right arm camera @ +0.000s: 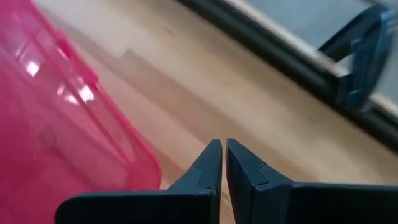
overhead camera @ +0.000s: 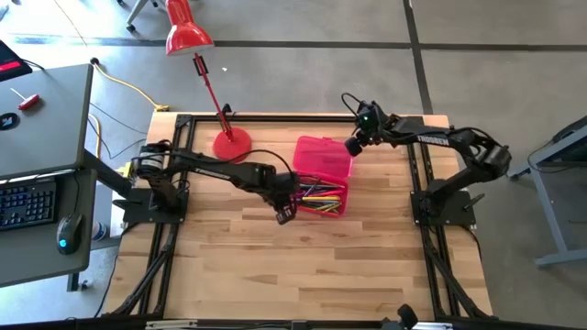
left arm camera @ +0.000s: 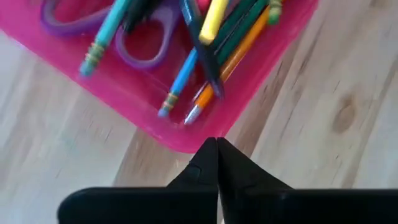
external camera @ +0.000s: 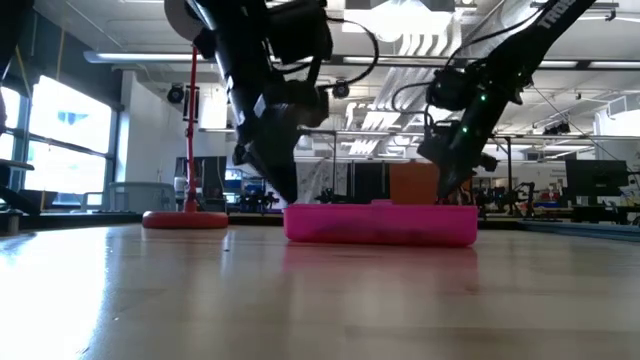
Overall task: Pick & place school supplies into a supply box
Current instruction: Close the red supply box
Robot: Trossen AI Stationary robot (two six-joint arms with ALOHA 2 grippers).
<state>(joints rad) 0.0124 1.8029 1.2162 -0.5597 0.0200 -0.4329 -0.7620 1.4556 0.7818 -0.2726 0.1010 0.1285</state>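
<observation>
Lying lengthwise across the pink box (overhead camera: 323, 158), pencils (overhead camera: 321, 194) — both hands (overhead camera: 285, 215) (overhead camera: 353, 146) closed, empty.

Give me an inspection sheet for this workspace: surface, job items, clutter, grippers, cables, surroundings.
Surface: wooden table, bare around the case.
Job's things: pink pencil case open, lid laid back; pencils and pens and purple-handled scissors lie inside.
Clutter: red desk lamp stands on the table beside the case.
Grippers: left gripper shut, empty, at the case's near corner; right gripper shut, empty, beside the lid.
Cables: yellow cable on the floor past the table's left edge.
Surroundings: grey desk with keyboard and mouse to the left.
</observation>
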